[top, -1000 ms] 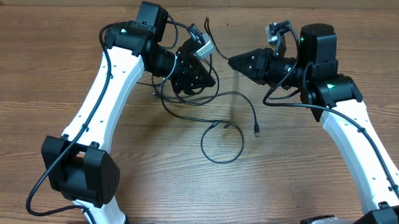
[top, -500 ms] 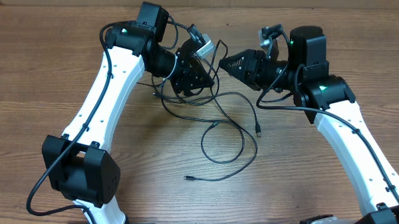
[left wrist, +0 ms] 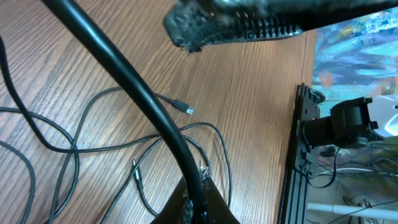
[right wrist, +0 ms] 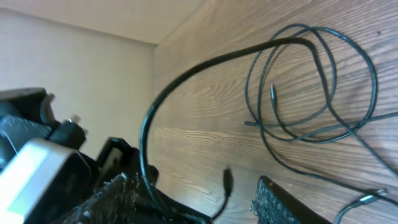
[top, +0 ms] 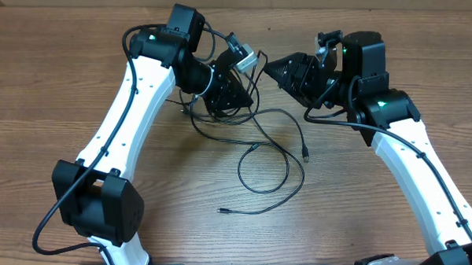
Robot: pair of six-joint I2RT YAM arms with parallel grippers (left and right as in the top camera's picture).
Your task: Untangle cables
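Surface: brown wood-grain table point(top: 359, 223), met at its far edge by a plain beige wall point(right wrist: 74, 56); a black rail point(left wrist: 298, 155) is seen along another edge. Cables point(top: 270, 161): thin black cords laid in overlapping loops at table centre, bunched beneath the left gripper point(top: 233, 91). Left gripper: fingers closed, cords running beneath them, nothing pinched. Right gripper point(top: 274, 68): fingers spread, one cord lying against a finger.

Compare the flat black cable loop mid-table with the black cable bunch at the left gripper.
The black cable loop lies flat on the wooden table as one open oval; the black cable bunch is several strands crossing. The loop sits out in the open; the bunch crowds at the left gripper. Both are thin black cord.
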